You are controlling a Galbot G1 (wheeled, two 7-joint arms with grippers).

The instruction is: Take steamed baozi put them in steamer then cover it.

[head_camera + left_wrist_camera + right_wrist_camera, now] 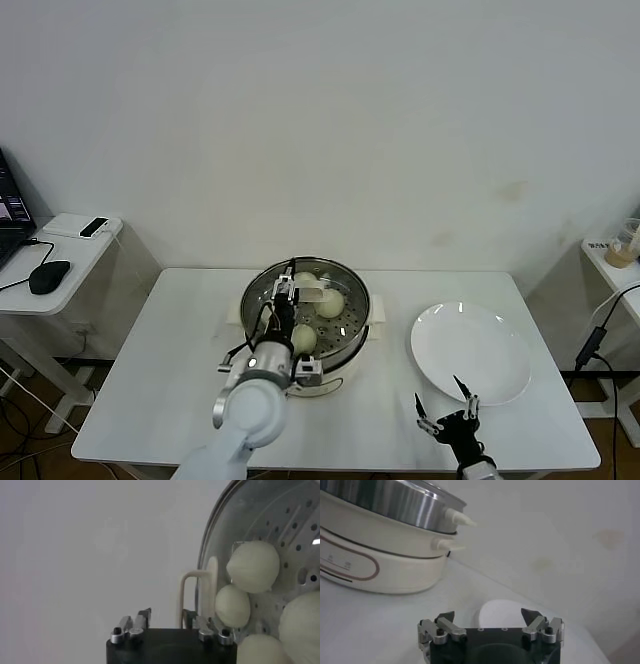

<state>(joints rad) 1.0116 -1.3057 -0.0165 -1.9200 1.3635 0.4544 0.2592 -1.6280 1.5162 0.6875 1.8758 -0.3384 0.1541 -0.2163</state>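
Grippers, two. Right gripper [447,410], nearest item, at the near table edge just in front of the plate, jaws spread wide with nothing between them; idle. Left gripper [291,291], over the steamer's left side, jaws apart and empty in the left wrist view, pointing nearly level toward the back wall.

Table [150,380], one, white.

Plate [470,352], one, flat, white, bare, right of the steamer and apart from it.

Steamer [355,292], one, mid-table: steel pot on cream base, side handle toward the plate.

Steamed baozi [252,566], four counted in the left wrist view, all lying on the perforated tray, just beyond and below the left jaws; round, no long axis to speak of. Head view shows three, the arm hiding part of the pot.

Cover: clear glass with a cream handle, on the steamer, beside the left gripper. Covering judged done; left arm nearer the pot.
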